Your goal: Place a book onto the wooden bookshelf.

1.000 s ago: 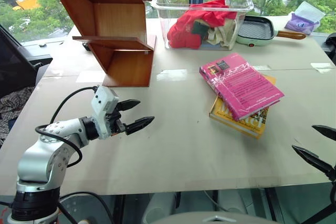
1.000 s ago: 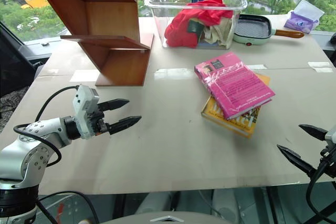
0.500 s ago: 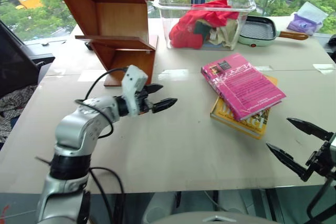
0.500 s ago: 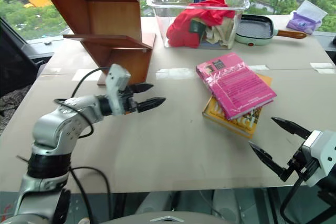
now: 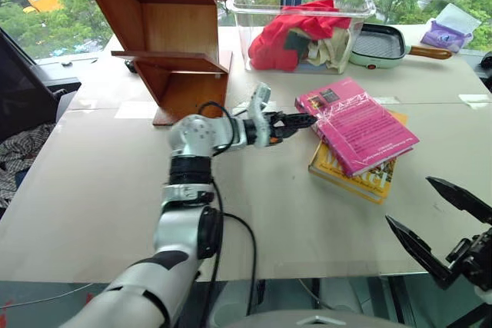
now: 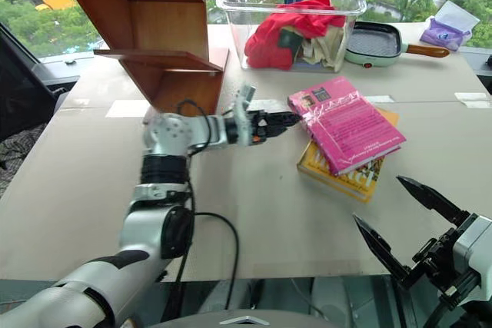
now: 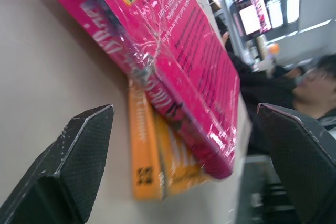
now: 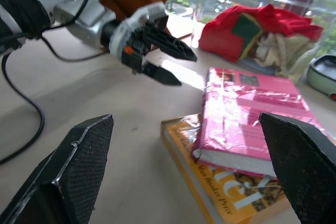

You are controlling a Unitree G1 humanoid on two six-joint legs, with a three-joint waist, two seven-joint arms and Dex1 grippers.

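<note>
The table (image 5: 92, 213) carries everything. The wooden bookshelf (image 5: 165, 44) stands behind the left gripper (image 5: 296, 123), on its far left side and well apart from it. Beyond the gripper, farther back, sits a clear plastic bin (image 5: 304, 17) with red cloth inside. The book (image 5: 355, 124), magenta-pink and glossy, lies flat just ahead of the left gripper's tips, stacked askew on a yellow-orange book (image 5: 357, 170). The left gripper reaches level toward the pink book's left edge, close to its far-left corner, its fingers (image 8: 168, 45) spread apart and holding nothing; whether the tips touch the cover cannot be told. The right gripper (image 6: 407, 220) hangs near the table's front edge, well to the near side of both books, its jaws wide apart and empty.
</note>
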